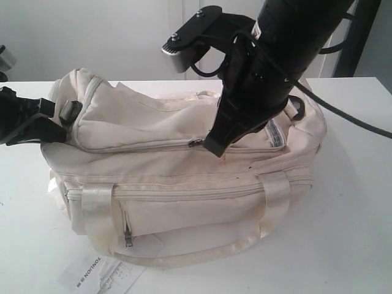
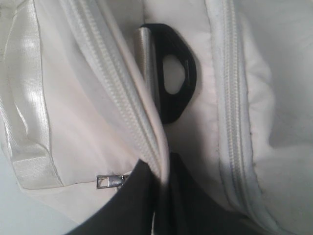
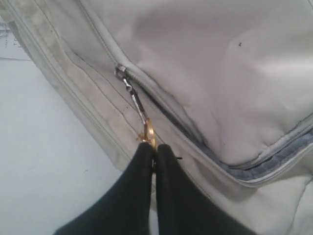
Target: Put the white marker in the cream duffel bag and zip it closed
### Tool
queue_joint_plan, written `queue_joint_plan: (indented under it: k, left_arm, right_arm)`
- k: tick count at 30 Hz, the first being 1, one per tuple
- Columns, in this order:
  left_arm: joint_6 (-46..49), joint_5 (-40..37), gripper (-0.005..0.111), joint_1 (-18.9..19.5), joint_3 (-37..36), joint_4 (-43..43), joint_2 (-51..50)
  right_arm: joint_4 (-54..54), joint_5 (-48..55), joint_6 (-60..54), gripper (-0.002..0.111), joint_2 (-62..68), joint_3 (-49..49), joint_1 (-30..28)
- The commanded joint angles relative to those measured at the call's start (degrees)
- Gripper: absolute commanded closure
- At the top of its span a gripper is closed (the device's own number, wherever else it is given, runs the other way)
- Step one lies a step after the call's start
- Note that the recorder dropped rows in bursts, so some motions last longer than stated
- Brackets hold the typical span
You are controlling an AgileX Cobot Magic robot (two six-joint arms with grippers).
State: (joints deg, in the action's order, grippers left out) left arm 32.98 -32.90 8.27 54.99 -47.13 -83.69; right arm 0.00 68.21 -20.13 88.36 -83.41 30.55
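One front view, two close wrist views.
Exterior camera looks slightly down at the near side of the cream duffel bag (image 1: 184,177); wrist cameras sit close on its left end and top zipper pull (image 3: 136,104).

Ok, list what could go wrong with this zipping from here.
1. The right end effector pinches only the tip of the zipper pull; it may slip off.
2. Loose flap fabric sags over the open zip stretch and could jam the slider.
3. If the left end effector loses the bag, the bag may drag instead of zipping.
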Motion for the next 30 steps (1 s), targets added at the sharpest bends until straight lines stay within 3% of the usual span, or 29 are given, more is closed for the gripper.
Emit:
queue_joint_plan:
  k: [1,12,23,26,30]
  left_arm:
    - [0.28,1.69,0.107,0.24,-0.27,1.03,0.11]
    - [0.28,1.81,0.107,0.24,-0.27,1.02,0.11]
    - [0.41,1.70,0.106,0.24,-0.27,1.02,0.46]
    - [0.41,1.81,0.093,0.24,-0.27,1.45,1.69]
    - [0.63,1.68,0.059,0.24,-0.05,7.53,5.03]
  right_arm:
    - [-2.82,1.76,-0.02,0.108,-0.99,0.18,-0.91]
    - [-4.01,1.76,-1.30,0.108,-1.22,2.54,-2.91]
    - [1.57,1.76,-1.30,0.108,-1.41,2.88,-3.20]
    - [2.91,1.76,-1.30,0.108,-1.41,2.88,-3.20]
    - [3.01,1.76,-1.30,0.108,-1.41,2.88,-3.20]
